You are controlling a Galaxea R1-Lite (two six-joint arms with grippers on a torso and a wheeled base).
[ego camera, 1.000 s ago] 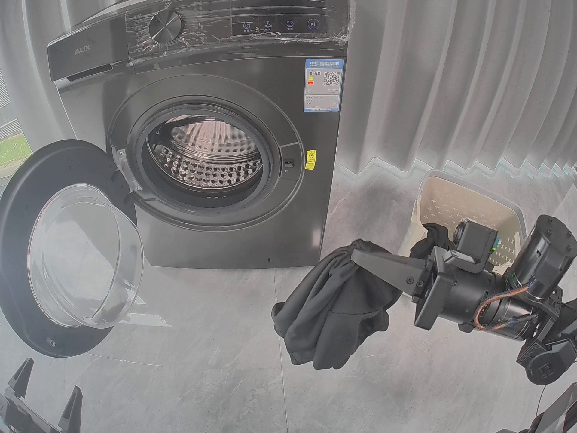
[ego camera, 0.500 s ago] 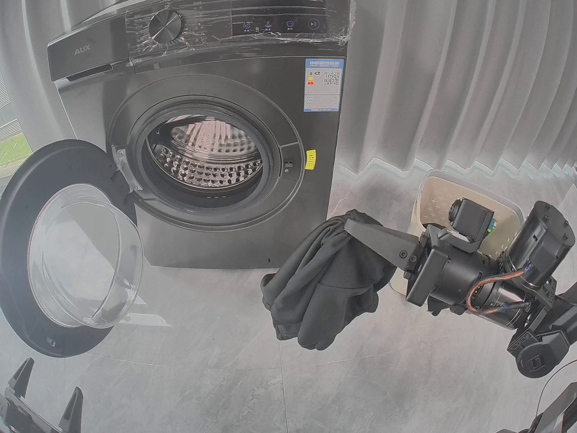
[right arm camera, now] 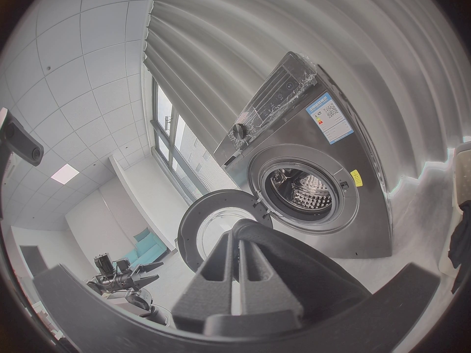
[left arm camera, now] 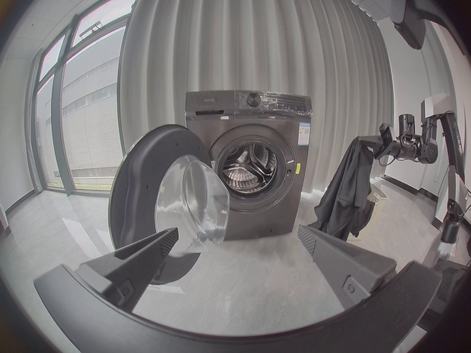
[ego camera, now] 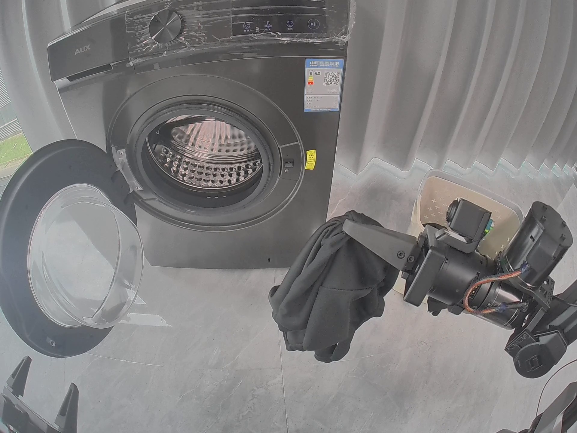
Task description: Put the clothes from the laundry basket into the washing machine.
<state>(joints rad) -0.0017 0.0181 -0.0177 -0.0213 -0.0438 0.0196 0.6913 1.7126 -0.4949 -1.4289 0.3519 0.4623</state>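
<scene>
right tool (right arm camera: 236,245) pinched tight on a dark garment (right arm camera: 299,270), fingers pressed side by side, cloth draped over and past them. beyond it is the washing machine (right arm camera: 314,138), tilted in frame, door (right arm camera: 194,221) swung wide open, drum (right arm camera: 300,194) bare metal inside. pleated curtain (right arm camera: 294,35) behind the machine. laundry basket (right arm camera: 463,172) rim at the frame edge - dark cloth (right arm camera: 461,243) beside it. left tool (right arm camera: 156,271) far off, well above the floor (right arm camera: 422,207), prongs apart.
</scene>
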